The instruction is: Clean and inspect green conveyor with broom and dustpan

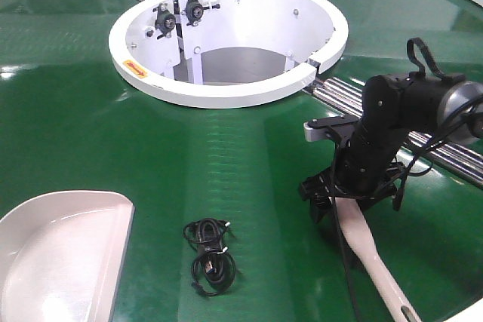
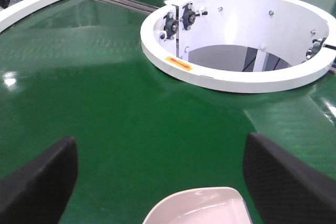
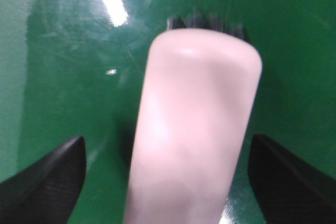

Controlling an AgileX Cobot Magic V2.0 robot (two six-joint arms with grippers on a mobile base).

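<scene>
The right pincer (image 3: 165, 142) has matt black fingers (image 3: 50, 179) with a fine woven texture. Between them, the broom (image 3: 194, 129) is smooth pale plastic with a soft sheen, dark bristles (image 3: 205, 22) at its far end. Beneath, the green conveyor (image 3: 63, 77) is glossy, faintly scuffed, with bright reflections.

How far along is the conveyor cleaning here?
Nothing looks done: a coiled black cable lies on the glossy green conveyor belt. In hand: the right gripper, jaws open, straddles the cream plastic hand broom. Remaining: gripping it, taking the pale beige plastic dustpan, sweeping, inspecting.
</scene>
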